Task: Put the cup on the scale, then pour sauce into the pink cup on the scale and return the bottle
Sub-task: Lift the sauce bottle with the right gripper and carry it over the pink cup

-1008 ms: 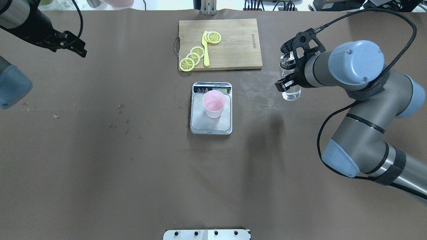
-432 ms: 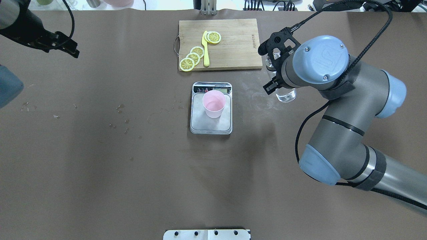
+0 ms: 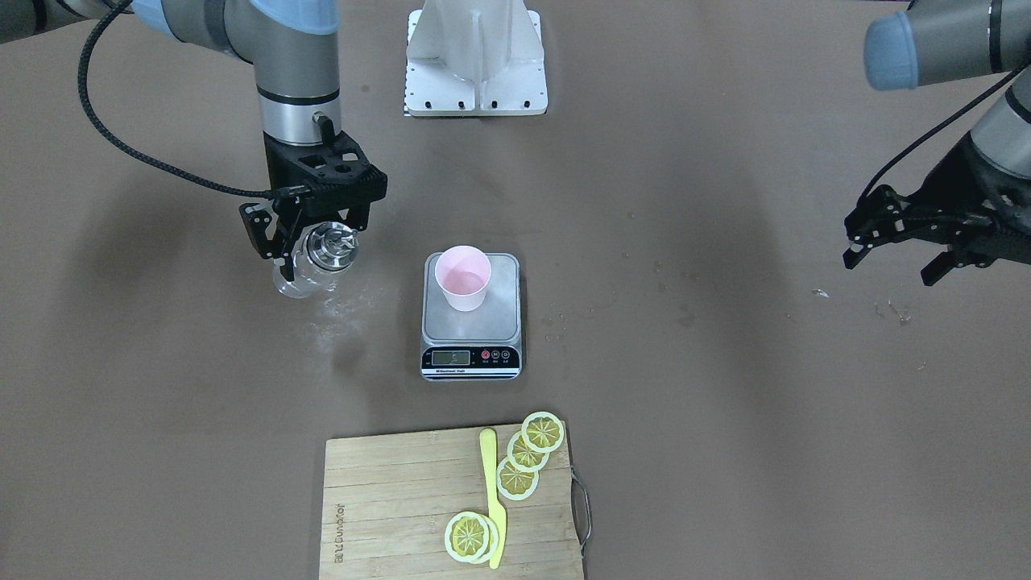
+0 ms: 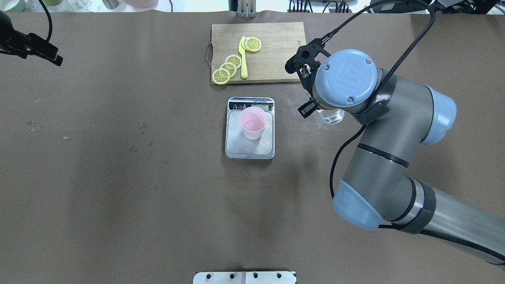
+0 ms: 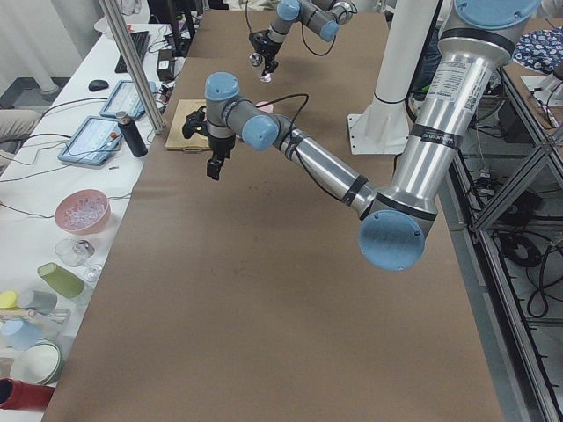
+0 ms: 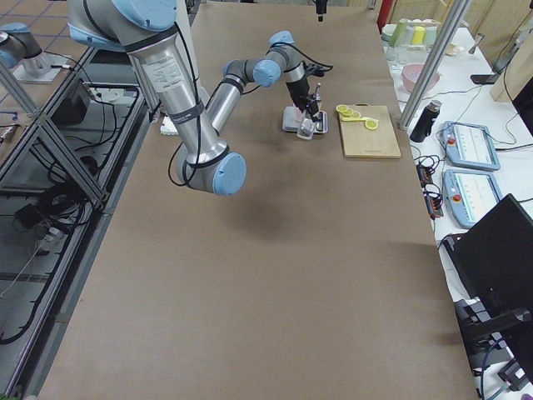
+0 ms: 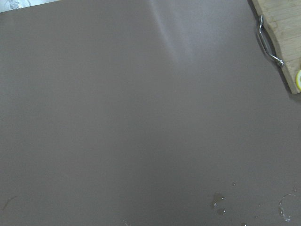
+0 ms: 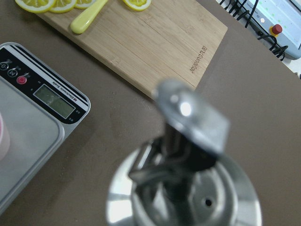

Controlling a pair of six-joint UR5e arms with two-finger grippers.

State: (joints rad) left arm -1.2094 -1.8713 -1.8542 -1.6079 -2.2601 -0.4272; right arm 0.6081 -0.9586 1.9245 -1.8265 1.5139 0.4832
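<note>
Hovering spread and empty, the left hand [image 3: 890, 256] has drawn farther outward. Well to its right, the matte pink tapered cup [image 4: 253, 122] stands on the steel-topped scale [image 4: 249, 149]. Beyond, the right hand [image 3: 310, 242] clamps the clear glass, silver-capped bottle [image 4: 333, 116], now nearer the scale, over the brown counter [image 4: 118, 197].

bottle [image 4: 332, 116]: mostly hidden under right arm [image 4: 347, 81] | cup [image 8: 1, 136]: fully in view
</note>
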